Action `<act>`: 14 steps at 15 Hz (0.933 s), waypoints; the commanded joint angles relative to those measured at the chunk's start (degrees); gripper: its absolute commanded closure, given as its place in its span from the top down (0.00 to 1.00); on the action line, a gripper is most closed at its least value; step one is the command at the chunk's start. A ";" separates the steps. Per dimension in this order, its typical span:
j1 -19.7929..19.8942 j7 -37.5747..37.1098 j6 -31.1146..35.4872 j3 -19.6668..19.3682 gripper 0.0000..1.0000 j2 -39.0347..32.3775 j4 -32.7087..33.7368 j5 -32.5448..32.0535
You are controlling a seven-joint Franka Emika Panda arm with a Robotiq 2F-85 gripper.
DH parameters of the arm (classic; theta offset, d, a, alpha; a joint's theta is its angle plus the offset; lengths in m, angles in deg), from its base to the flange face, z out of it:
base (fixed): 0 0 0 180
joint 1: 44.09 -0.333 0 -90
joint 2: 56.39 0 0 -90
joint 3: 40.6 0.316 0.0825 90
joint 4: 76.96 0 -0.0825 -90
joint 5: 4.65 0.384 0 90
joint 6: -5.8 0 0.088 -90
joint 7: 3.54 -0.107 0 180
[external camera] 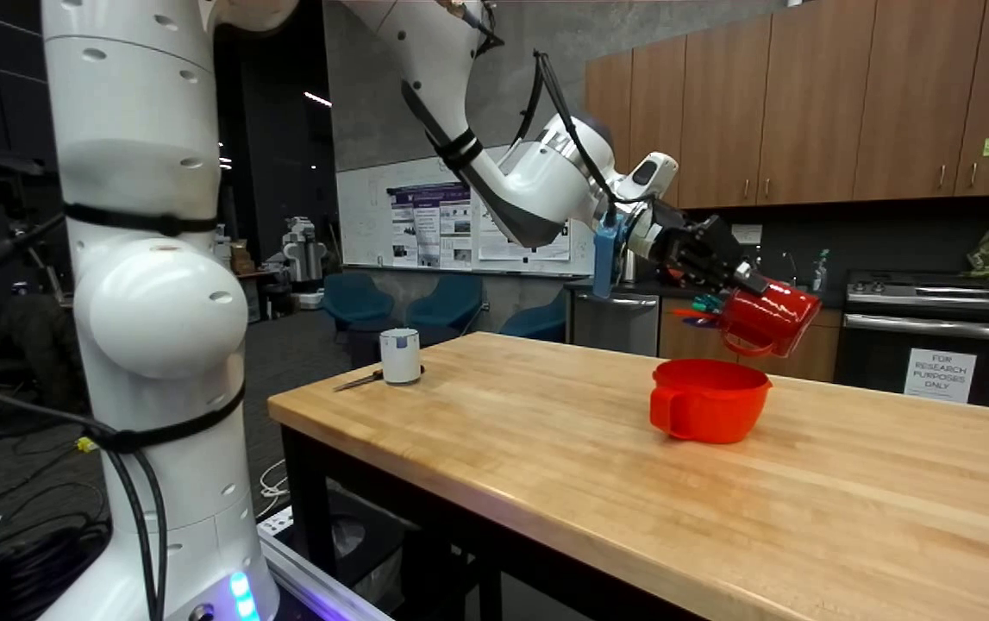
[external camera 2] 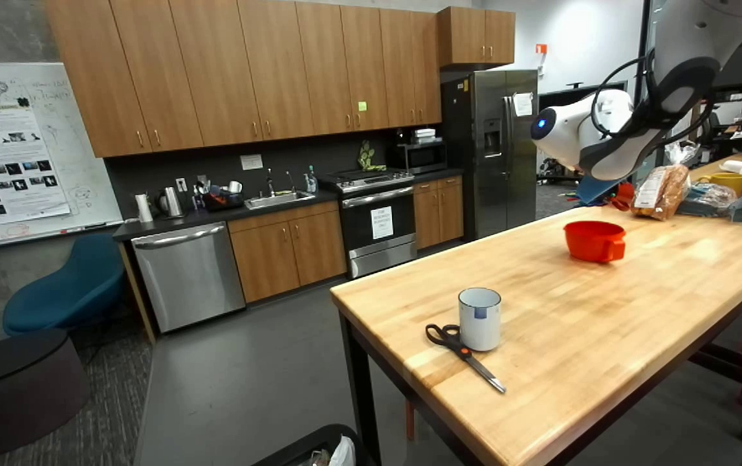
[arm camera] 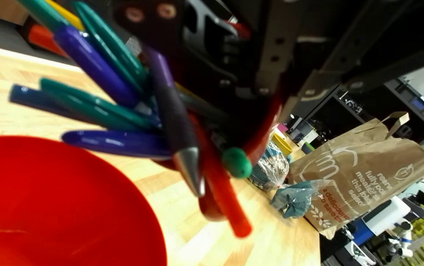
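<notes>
A glossy red mug hangs tipped sideways, coloured pens jutting from its mouth; below, a handled red bowl stands upright on the counter.

In an exterior view, six o'clock from the hand is blocked by the bowl. Five is left free.

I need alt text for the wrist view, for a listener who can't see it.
The gripper holds a red mug, mostly hidden behind it, with a bunch of pens, many green, blue or purple, sticking out. A red bowl on a wooden table fills the lower left, and a brown paper bag is at the right.
</notes>
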 commanded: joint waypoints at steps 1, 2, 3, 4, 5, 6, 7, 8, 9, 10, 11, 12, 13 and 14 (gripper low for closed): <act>0.34 -1.06 -1.50 -0.97 0.02 -1.91 3.06 -2.06; 0.56 -1.16 -1.52 -1.31 0.02 -2.30 3.57 -2.25; 0.88 -1.17 -1.50 -1.67 0.02 -2.61 4.04 -2.50; 1.15 -1.17 -1.52 -2.01 0.02 -2.87 4.42 -2.85; 1.44 -1.20 -1.40 -2.34 0.02 -3.01 4.49 -3.22; 1.75 -0.93 -1.29 -2.68 0.02 -3.00 4.35 -3.58; 1.99 -0.80 -1.25 -2.95 0.02 -2.77 3.80 -4.33; 2.21 -0.58 -1.22 -3.19 0.02 -2.48 3.27 -4.95; 2.42 -0.22 -1.19 -3.42 0.02 -1.96 2.52 -5.79; 2.68 0.25 -1.01 -3.65 0.02 -1.31 1.61 -6.42; 2.88 0.51 -0.82 -3.82 0.02 -0.90 0.97 -7.02; 3.07 0.67 -0.62 -3.95 0.02 -0.52 0.28 -7.54; 3.23 0.70 -0.57 -4.05 0.02 -0.24 -0.32 -8.08; 3.37 0.78 -0.57 -4.12 0.02 -0.22 -0.80 -8.50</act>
